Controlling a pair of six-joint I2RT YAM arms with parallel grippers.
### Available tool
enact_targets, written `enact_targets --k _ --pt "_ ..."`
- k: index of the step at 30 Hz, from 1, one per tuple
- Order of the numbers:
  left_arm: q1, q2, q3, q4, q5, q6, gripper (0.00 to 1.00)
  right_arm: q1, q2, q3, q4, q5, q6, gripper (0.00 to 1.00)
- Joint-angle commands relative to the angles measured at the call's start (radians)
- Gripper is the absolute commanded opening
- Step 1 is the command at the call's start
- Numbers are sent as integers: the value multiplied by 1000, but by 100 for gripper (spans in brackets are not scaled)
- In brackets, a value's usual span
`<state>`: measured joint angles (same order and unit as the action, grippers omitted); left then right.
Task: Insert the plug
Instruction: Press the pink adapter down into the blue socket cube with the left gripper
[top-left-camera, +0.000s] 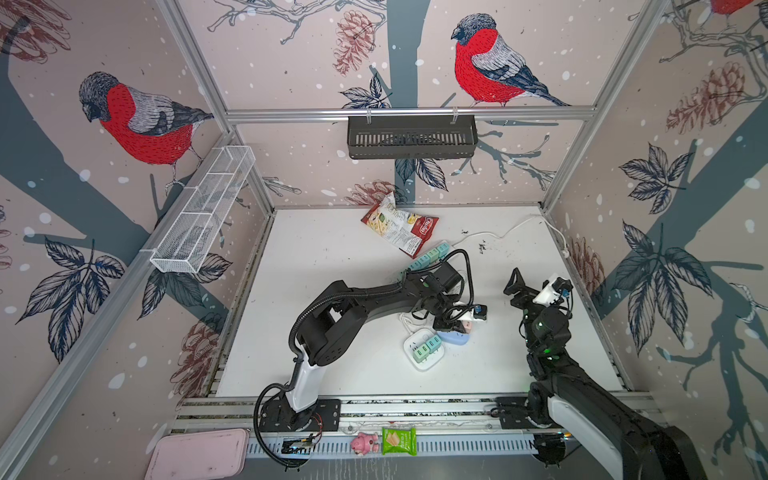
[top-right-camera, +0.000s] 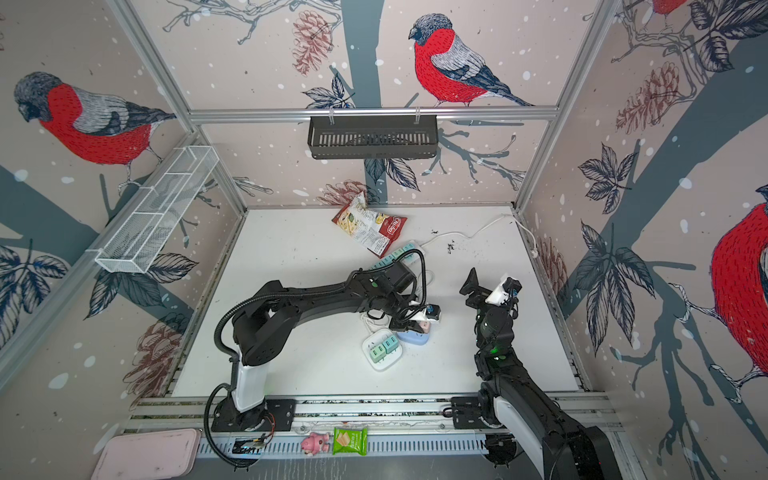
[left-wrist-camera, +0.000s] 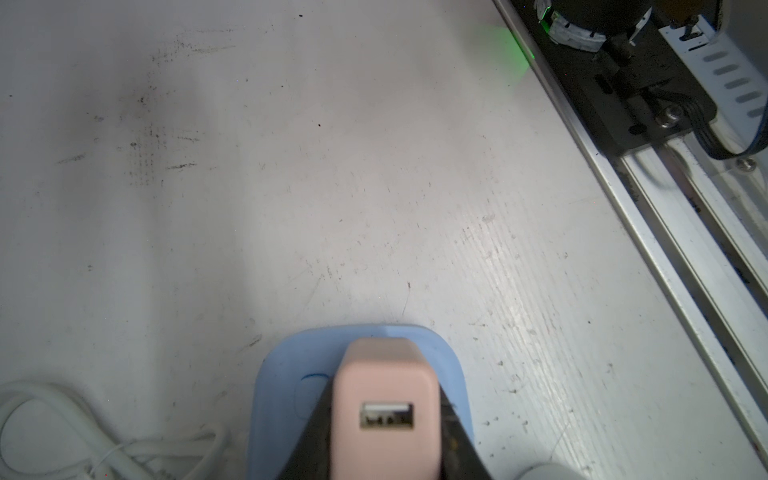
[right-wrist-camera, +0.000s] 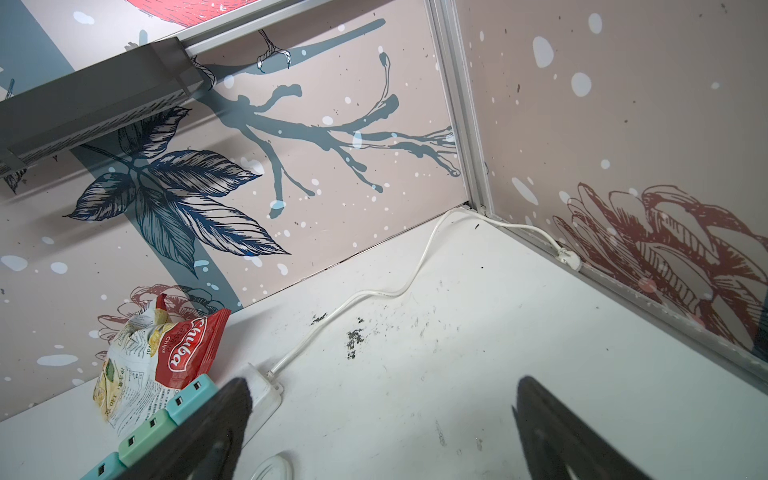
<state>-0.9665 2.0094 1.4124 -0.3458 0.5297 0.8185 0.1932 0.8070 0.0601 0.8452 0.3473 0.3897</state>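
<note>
While the white table (top-left-camera: 332, 257) spreads around the blue socket block (top-left-camera: 456, 339), the right gripper (right-wrist-camera: 382, 390) hangs well to that block's right, jaws wide and empty. The chip bag (top-left-camera: 399, 228) and the long strip of teal chargers (top-left-camera: 428, 257) lie beyond the block, toward the back wall. A white block with green chargers (top-left-camera: 424, 353) sits just beside it. The left gripper (left-wrist-camera: 386, 436) is clamped narrowly on the pink plug (left-wrist-camera: 386, 374), tilted directly over the blue block; whether it is seated cannot be told.
</note>
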Motion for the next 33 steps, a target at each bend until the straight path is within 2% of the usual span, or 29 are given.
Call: enact_targets --k 1,9,19,26,33 --pt "0 -3 -9 -97 -61 -5 0 -3 0 -1 12 1 6 100" --pt "0 -52 -52 -62 -62 -4 0 -3 1 0 13 -1 6 100" --pt "-1 -22 -38 -79 -61 1 0 -5 -2 -1 12 -2 5 100" --pt "61 46 8 -128 60 -14 0 -6 -3 -2 12 -2 7 100" --pt "60 79 6 -150 12 -35 0 -11 18 4 13 18 21 100"
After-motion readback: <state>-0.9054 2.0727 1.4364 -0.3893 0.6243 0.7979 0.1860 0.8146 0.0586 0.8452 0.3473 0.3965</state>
